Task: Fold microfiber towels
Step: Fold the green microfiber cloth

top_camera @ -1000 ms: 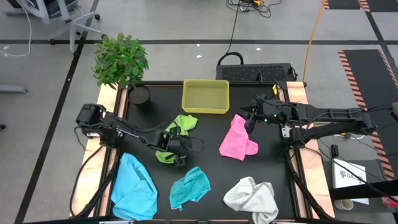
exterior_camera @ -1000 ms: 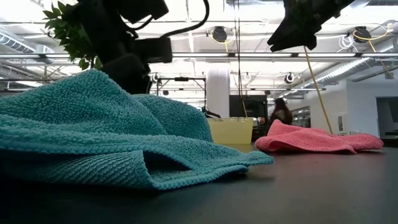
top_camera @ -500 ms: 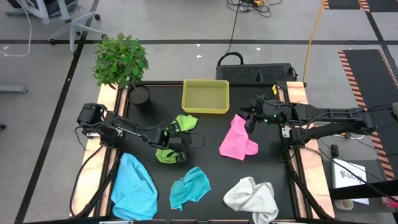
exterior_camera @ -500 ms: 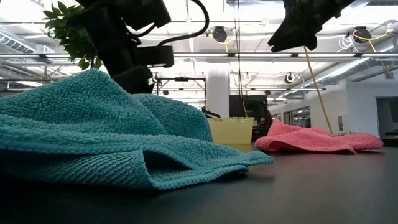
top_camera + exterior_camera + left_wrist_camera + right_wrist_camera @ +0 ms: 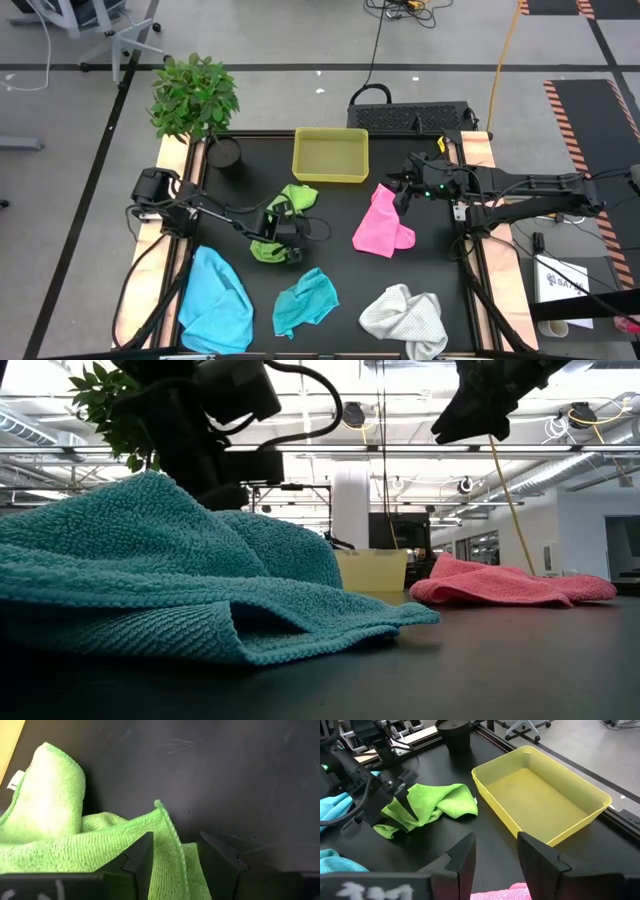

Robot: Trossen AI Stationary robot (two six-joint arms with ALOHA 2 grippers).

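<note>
At the bottom of the high view, closest to me, lie three towels on the black table [image 5: 340,275]: the light blue towel [image 5: 215,300] at lower left, the teal towel [image 5: 303,300] in the lower middle and the white towel [image 5: 405,318] at lower right. All three are crumpled and no arm is touching them.

A bit farther up, left of the middle, the left gripper [image 5: 283,233] is low on the lime green towel [image 5: 285,215]. In its own wrist view its two dark fingers [image 5: 137,857] stand a little apart, with a ridge of green cloth running up between them. The cloth does not look squeezed yet.

Right of the middle lies the pink towel [image 5: 383,224], bunched up. The right gripper [image 5: 403,190] hangs just past its upper right edge, with fingers apart and nothing in them.

Farthest away, at the top middle, sits the yellow tray [image 5: 330,156]. The plant [image 5: 195,97] stands at the upper left.

What could go wrong? The green towel is folded over itself. If the left fingers close here, I think they may pinch two layers at once, and then the towel will not open flat. Or the thin edge may slip out, because only a little cloth sits between the fingers.
</note>
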